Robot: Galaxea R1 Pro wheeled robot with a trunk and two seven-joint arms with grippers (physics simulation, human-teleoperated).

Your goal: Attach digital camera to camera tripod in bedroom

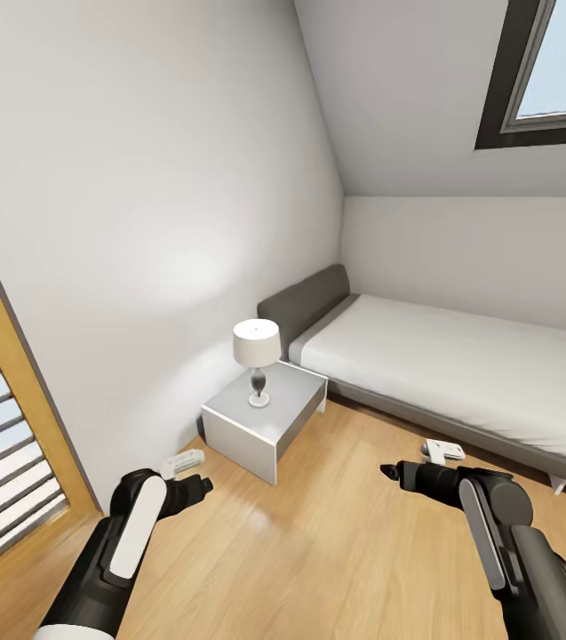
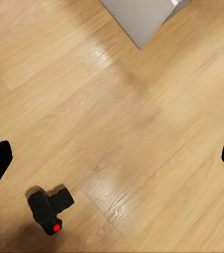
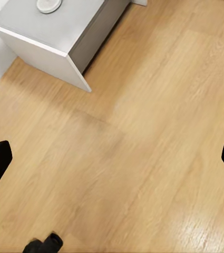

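Looking down, we find the camera (image 2: 49, 211) on the floor (image 2: 143, 132) nearer our left claw (image 2: 112, 158); both claws gape wide, empty.

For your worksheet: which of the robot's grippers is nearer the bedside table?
Left. The left gripper hangs close by the bedside table's front corner; the right gripper is farther, toward the bed.

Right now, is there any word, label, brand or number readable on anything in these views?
None can be read.
The digital camera on the floor shows a red dot, no lettering.
The lamp, nightstand and bed are unmarked.
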